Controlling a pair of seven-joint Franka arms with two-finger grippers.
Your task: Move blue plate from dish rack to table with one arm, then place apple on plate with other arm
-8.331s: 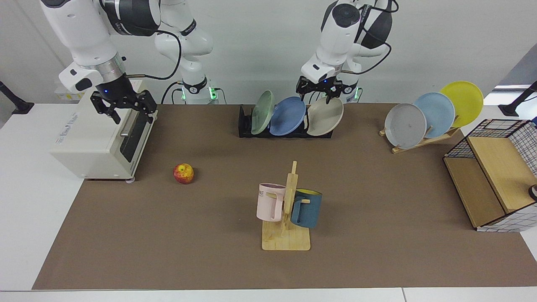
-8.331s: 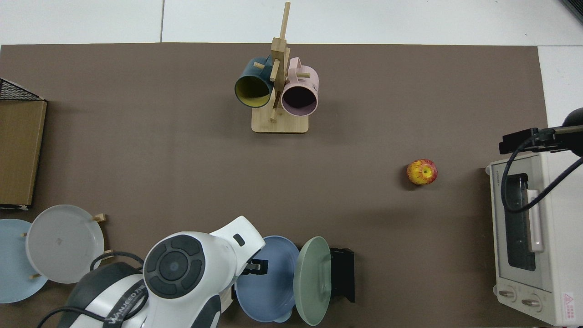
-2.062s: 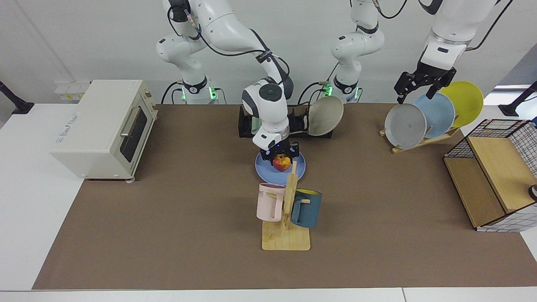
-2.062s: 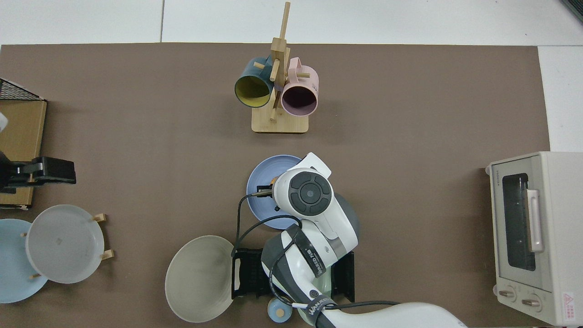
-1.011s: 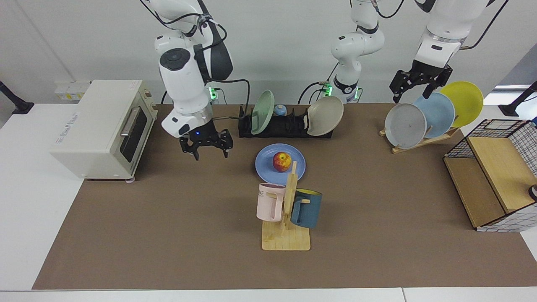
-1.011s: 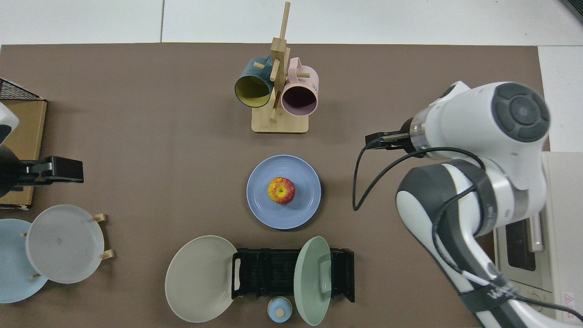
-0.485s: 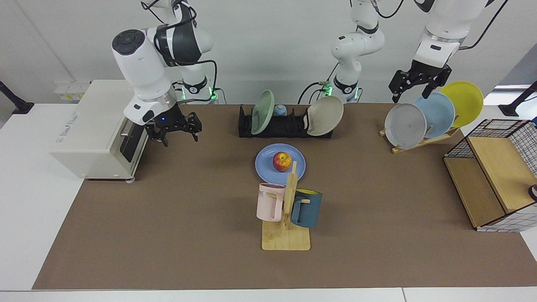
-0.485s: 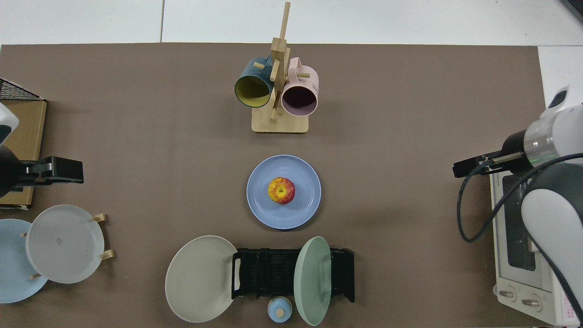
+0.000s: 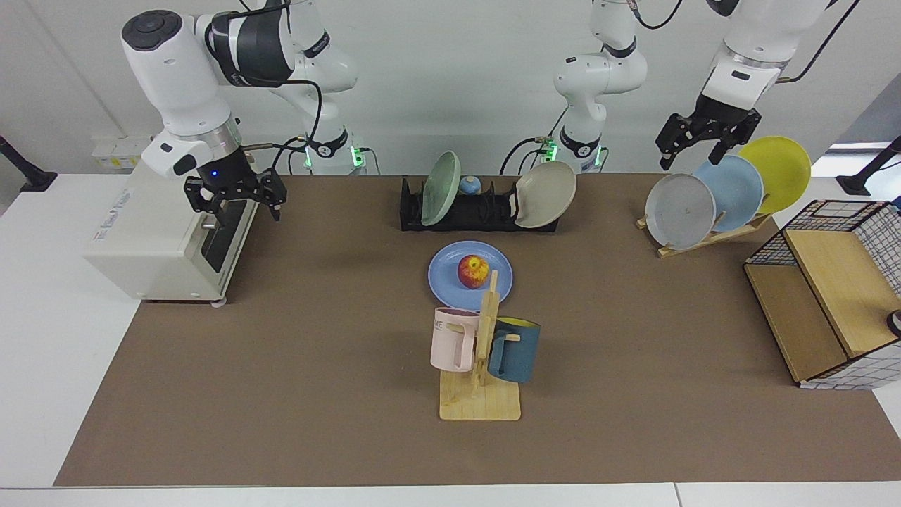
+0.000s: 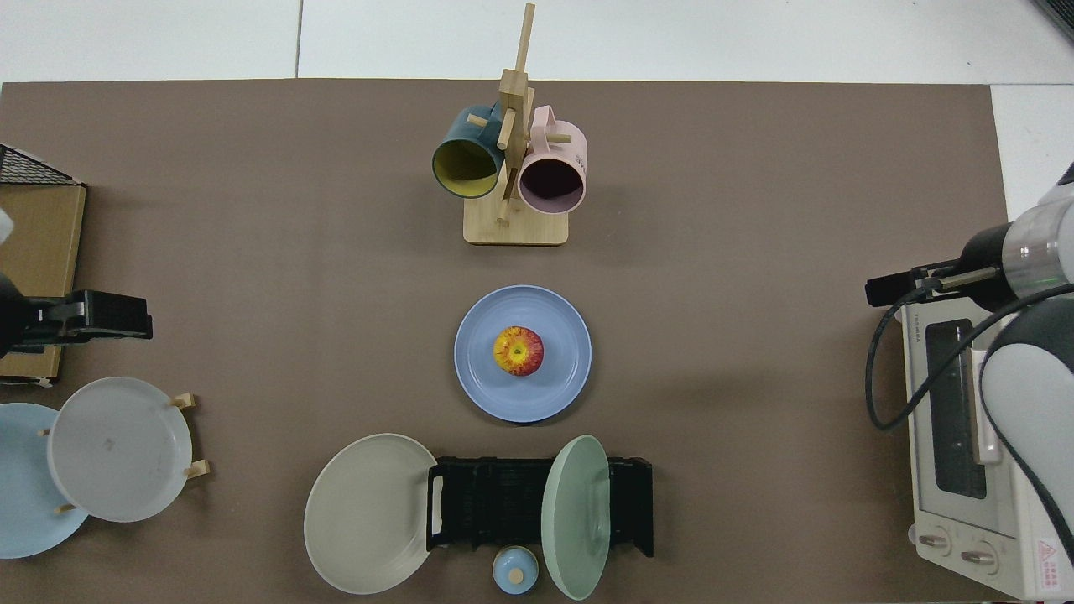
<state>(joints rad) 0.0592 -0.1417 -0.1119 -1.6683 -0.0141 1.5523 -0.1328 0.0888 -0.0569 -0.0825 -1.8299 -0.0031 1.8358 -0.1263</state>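
Observation:
The blue plate point(image 9: 470, 283) point(image 10: 523, 353) lies flat on the brown table point(image 9: 295, 366) point(image 10: 268, 277), just in front of the black dish rack point(image 9: 480, 211) point(image 10: 503, 503). On the plate's middle rests the red and yellow apple point(image 9: 474, 271) point(image 10: 518, 351). My right gripper point(image 9: 235, 198) hangs open and empty above the oven's front edge, far from the plate. Over the wooden plate stand, my left gripper point(image 9: 698, 144) is open and empty too.
A white toaster oven point(image 9: 169, 218) point(image 10: 973, 436) sits at one table end. The rack keeps a green plate point(image 9: 440, 188) and a beige plate point(image 9: 545, 195). A mug tree point(image 9: 482, 352) with two mugs stands before the blue plate. Grey, pale blue and yellow plates point(image 9: 728, 191) lean on a stand beside a wire basket point(image 9: 830, 289).
My right arm has let go of the apple on the plate, then risen and swung back across the table to the oven. The left arm has risen and moved from the rack to the plate stand.

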